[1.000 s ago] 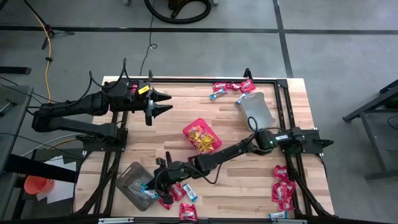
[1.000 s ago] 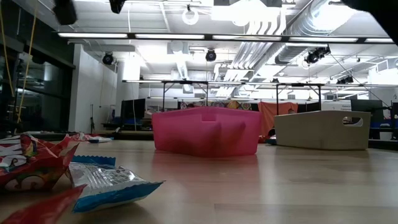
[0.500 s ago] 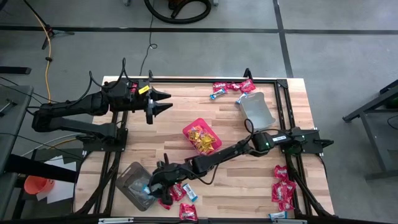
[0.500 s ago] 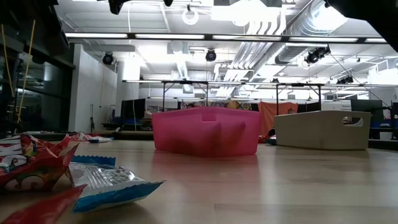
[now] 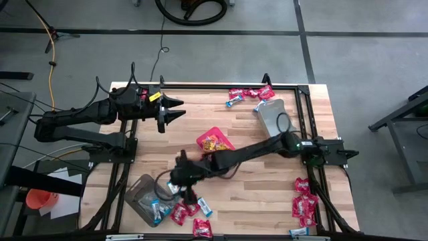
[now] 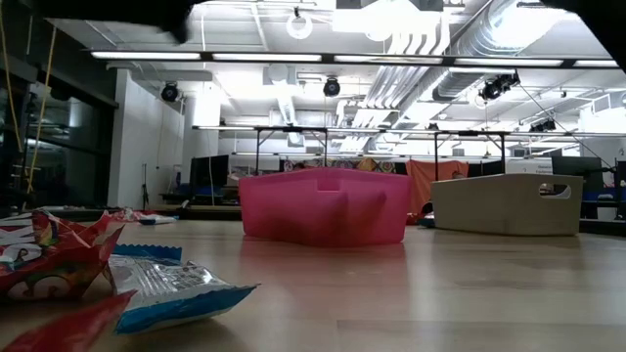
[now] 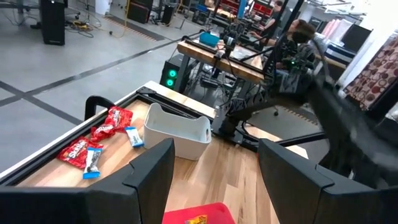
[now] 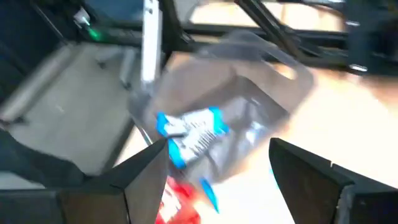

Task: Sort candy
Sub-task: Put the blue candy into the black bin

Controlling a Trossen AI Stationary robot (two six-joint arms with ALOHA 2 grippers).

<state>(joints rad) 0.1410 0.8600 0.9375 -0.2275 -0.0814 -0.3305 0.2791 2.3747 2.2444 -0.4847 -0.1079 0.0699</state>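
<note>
Wooden desk (image 5: 254, 194), black frame on its edges.

Left pincer (image 5: 175, 111): parked over the desk's far left corner, fingers spread wide, nothing between them. Its wrist view looks across to a white tub (image 7: 177, 131) and loose packets beside it.

Right pincer (image 5: 175, 179): arm stretched across the desk to the near left area, pincer above the boards just beside the clear tub (image 5: 139, 194). Fingers (image 8: 149, 177) stand wide apart in its wrist view, holding nothing.

Candy, by location:
- Blue-and-white packets (image 8: 189, 127): lying inside the clear tub; seen from above as well (image 5: 159, 210).
- Red packets with one blue-and-white (image 5: 190, 209): loose on the desk just beside the clear tub, near the front edge; one more red packet (image 5: 202, 229) at the front rail.
- Yellow packets (image 5: 215, 143): inside the red bin (image 5: 211, 133) at mid-desk, partly covered by the right arm.
- Red cluster with blue-and-white pieces (image 5: 249, 95): far edge, next to the grey tub (image 5: 275, 116).
- Red pile (image 5: 305, 201): near right corner, a blue-and-white packet (image 5: 298, 231) at its front.

Low view: red bin (image 6: 325, 206) centre, pale tub (image 6: 509, 204) to its right, red wrapper (image 6: 47, 256) and blue-and-white wrapper (image 6: 166, 286) close in the left foreground.
</note>
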